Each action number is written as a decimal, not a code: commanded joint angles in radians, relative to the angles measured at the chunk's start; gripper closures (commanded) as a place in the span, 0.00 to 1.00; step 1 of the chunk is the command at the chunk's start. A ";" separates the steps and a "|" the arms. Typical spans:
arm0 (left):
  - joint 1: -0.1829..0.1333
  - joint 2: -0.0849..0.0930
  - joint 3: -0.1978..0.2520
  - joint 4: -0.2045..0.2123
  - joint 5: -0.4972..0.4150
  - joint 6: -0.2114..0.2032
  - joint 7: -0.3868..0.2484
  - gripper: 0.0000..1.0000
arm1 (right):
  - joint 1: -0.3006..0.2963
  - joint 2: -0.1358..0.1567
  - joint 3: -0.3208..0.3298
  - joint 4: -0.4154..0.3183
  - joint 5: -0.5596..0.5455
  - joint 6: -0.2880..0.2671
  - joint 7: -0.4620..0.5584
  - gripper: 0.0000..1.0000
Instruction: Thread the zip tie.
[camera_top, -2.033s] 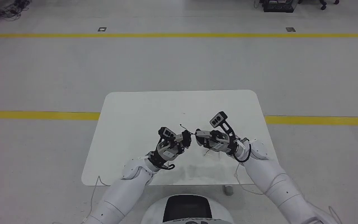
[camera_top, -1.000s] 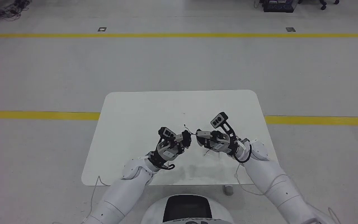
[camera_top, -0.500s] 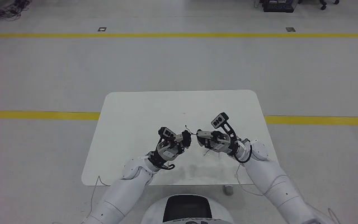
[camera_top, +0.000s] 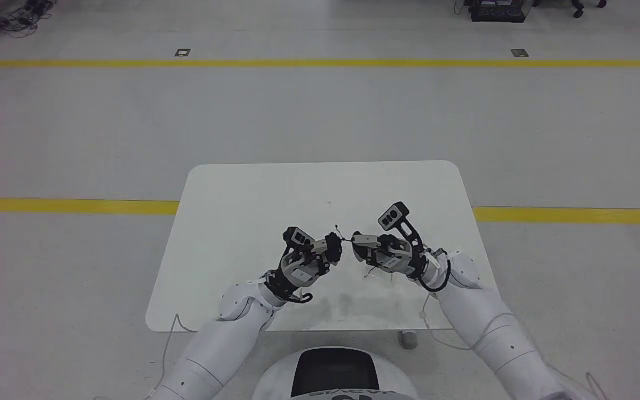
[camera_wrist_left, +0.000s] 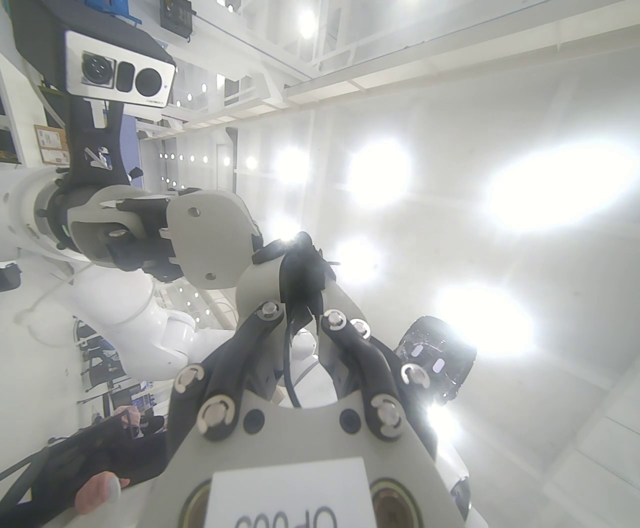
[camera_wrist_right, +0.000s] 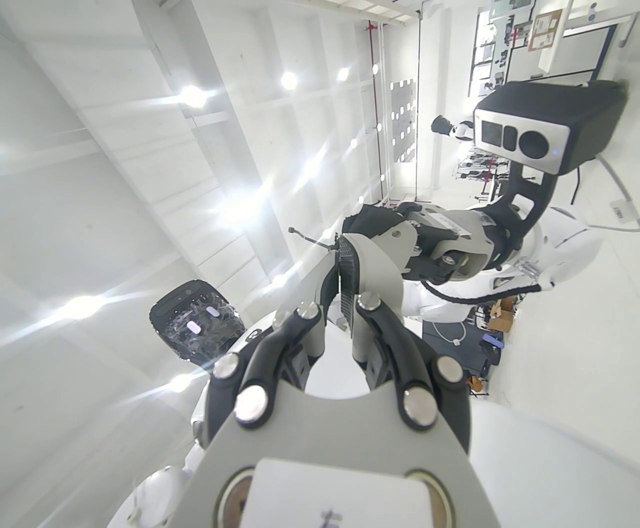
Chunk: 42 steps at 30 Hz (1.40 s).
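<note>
Both grippers meet tip to tip above the front middle of the white table (camera_top: 250, 200). A thin black zip tie (camera_top: 341, 235) runs between them, its free end pointing away from me. My left gripper (camera_top: 328, 247) is shut on the zip tie; in the left wrist view its black strap (camera_wrist_left: 289, 350) runs down between the closed fingers of that gripper (camera_wrist_left: 300, 272). My right gripper (camera_top: 356, 242) is shut too, and in the right wrist view a thin end of the tie (camera_wrist_right: 303, 236) sticks out just past its tips (camera_wrist_right: 340, 256). The left gripper (camera_wrist_right: 395, 240) sits right behind it.
The table top around the grippers is bare white surface. Yellow floor lines (camera_top: 90, 205) run past the table on both sides. In the left wrist view a person's gloved hand (camera_wrist_left: 100, 490) shows at the edge.
The free end of the zip tie has shifted slightly to the right. Both grippers stay shut and have hardly moved.
</note>
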<state>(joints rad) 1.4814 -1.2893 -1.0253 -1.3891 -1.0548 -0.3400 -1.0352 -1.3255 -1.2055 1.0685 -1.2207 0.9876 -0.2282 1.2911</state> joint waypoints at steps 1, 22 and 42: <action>0.000 0.000 0.000 0.000 0.000 0.000 0.000 1.00 | -0.001 -0.001 0.001 0.001 -0.001 0.000 0.000 1.00; 0.000 0.000 0.000 0.000 0.000 0.000 0.000 1.00 | 0.002 -0.010 0.007 0.031 -0.010 0.002 0.002 1.00; 0.000 0.000 0.000 0.000 0.000 0.000 0.000 1.00 | 0.009 -0.019 0.008 0.057 -0.020 0.004 -0.001 1.00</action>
<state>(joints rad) 1.4814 -1.2893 -1.0253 -1.3891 -1.0548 -0.3400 -1.0352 -1.3171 -1.2239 1.0769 -1.1645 0.9677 -0.2243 1.2905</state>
